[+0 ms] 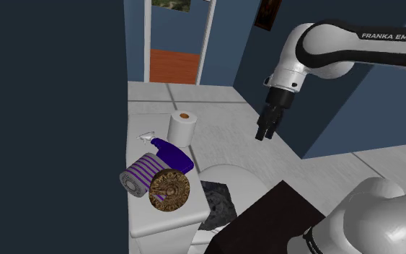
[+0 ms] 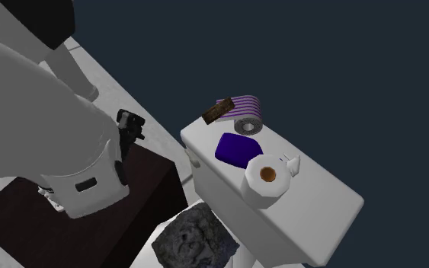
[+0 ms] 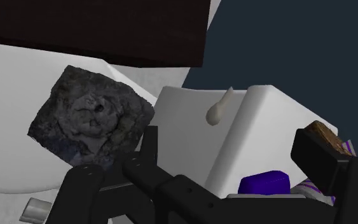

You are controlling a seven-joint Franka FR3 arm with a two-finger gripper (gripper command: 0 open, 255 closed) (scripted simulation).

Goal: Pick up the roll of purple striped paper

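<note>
1. Pincer state: the gripper [image 1: 265,133] hangs in open air with nothing between its fingers. In the wrist view the two black fingers stand wide apart.
2. Target location: the purple striped roll [image 1: 140,175] lies on its side on the white tank lid [image 1: 166,221], near the end of the lid closest to the shoulder camera. It is well apart from the gripper, lower and toward the shoulder view's left.
3. Neighbours:
   - A brown disc [image 1: 169,190] stands on edge right against the roll.
   - A purple bottle [image 1: 172,155] lies just beside the roll.
   - A white paper roll [image 1: 182,128] stands upright farther along the lid.
   - A dark rock-like lump [image 1: 218,204] sits lower, beside the tank.
4. Step in hand (judged): the approach. The hand should travel over the lid and stop above the roll before descending.
5. Alignment: the wrist should be turned so the fingers straddle the roll's striped curved surface, with neither finger coming down on the disc or the bottle.
6. Descent: the jaws should be kept wide and lowered slowly. A finger that clips the disc is likely to tip it or set the roll rolling.
7. Closure: the fingers should close at the roll's mid-height, and the lift should be straight up.
</note>
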